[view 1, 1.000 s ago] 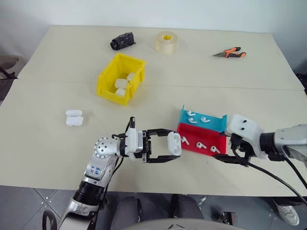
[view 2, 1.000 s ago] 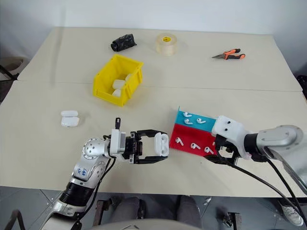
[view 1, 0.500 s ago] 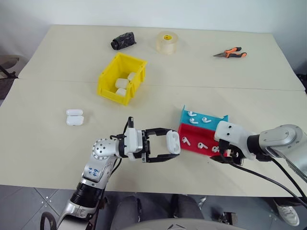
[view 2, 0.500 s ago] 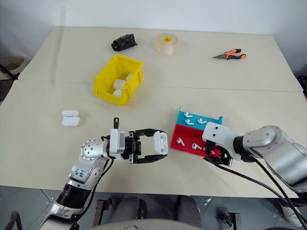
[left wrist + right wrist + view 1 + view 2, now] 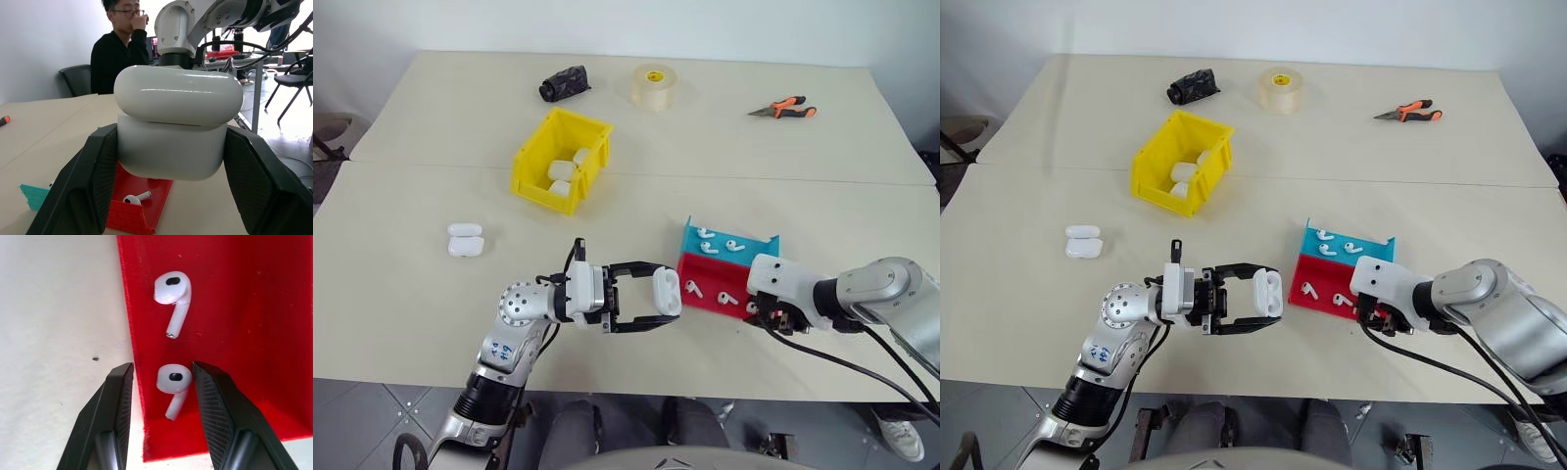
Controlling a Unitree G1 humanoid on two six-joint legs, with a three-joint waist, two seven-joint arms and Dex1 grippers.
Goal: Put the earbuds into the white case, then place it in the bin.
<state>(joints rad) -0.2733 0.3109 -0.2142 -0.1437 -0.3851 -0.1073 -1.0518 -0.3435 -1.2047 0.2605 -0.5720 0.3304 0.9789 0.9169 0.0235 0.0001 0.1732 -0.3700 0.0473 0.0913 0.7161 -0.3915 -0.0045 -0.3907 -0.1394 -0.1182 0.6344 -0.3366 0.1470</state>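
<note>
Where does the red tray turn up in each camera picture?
Left eye: the red tray lies right of centre, at the right gripper.
Right eye: same place, against the blue tray.
Left wrist: beyond the held white case.
Right wrist: under the gripper's fingers.
Shared landmark: the earbuds lying in it.

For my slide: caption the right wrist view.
Right gripper jaws flank an earbud in the red tray.

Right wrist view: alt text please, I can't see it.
The right gripper brackets one earbud lying in the red tray, one finger on the tray, the other over the table. A second earbud lies beyond it.
</note>
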